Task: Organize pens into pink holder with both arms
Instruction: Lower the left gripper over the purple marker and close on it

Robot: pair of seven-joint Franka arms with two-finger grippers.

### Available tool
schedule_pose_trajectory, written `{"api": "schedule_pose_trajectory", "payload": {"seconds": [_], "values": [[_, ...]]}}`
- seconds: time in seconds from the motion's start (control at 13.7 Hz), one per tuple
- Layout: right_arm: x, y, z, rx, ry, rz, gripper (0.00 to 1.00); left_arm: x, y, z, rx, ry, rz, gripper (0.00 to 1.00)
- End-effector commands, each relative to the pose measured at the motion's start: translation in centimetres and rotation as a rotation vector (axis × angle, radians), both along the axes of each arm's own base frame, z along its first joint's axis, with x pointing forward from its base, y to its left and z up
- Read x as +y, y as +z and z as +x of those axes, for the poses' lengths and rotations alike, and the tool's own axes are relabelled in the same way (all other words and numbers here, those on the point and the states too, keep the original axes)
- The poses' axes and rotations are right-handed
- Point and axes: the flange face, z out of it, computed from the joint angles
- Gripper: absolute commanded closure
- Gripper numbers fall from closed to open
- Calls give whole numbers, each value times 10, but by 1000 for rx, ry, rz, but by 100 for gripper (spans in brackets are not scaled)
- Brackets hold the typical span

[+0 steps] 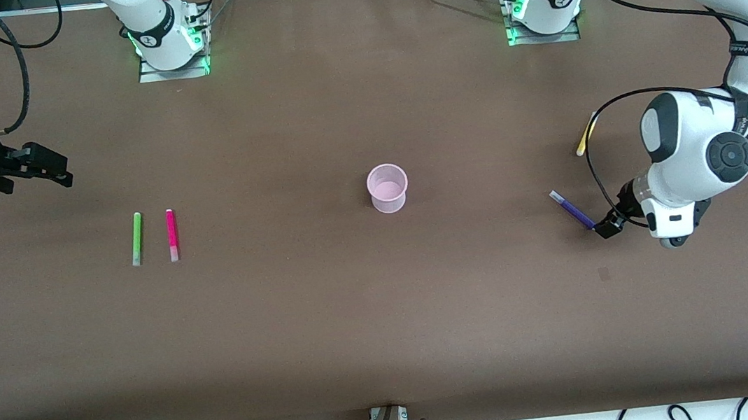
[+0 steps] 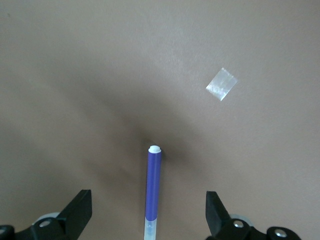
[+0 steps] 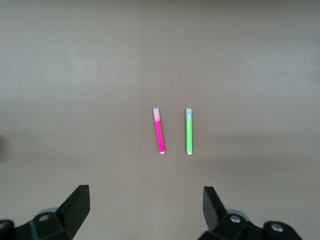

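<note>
While the pink holder (image 1: 388,188) stands upright and alone near the middle of the brown table (image 1: 331,327), four pens lie flat in two pairs at the table's ends. Toward the left arm's end, the left gripper (image 1: 607,226) sits low over the purple pen (image 1: 572,209), its jaws wide open with one finger to either side of the pen's barrel and neither touching it; the left wrist view shows the purple pen (image 2: 153,192) running up between the black fingers (image 2: 76,212), its white cap pointing away from the gripper, and a small scrap of clear tape (image 2: 222,84) stuck to the table near the pen's tip. The yellow pen (image 1: 585,137) lies near the purple one, farther from the front camera, partly crossed by a black cable (image 1: 622,101). Toward the right arm's end, the green pen (image 1: 136,238) and the magenta pen (image 1: 172,234) rest side by side, close but apart and roughly parallel. The right gripper (image 1: 56,173) hangs in the air at that end of the table, jaws open and holding nothing; its wrist view looks down on the magenta pen (image 3: 159,130) and the green pen (image 3: 189,131). No pen is in the holder.
</note>
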Motion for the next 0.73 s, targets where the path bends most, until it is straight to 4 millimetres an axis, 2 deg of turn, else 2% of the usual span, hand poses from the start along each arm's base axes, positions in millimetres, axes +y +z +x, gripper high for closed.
{"api": "schedule_pose_trajectory", "payload": {"seconds": [0.0,0.29,0.36,0.44,0.51,0.66], "values": [[1,5,-1,3,-12,16,0,-7,-23,1,-12,19,-10,0],[0,5,-1,3,-15,16,0,-11,-44,2,-24,20,-11,0],[0,5,-1,2,-15,16,0,-12,-48,2,-24,18,-11,4],[0,5,-1,2,-15,16,0,-13,-51,2,-26,14,-9,15],[0,5,-1,3,-15,16,0,-16,-59,1,-19,7,-7,20],[0,5,-1,2,-15,16,0,-20,-65,-2,-14,0,-7,22]]}}
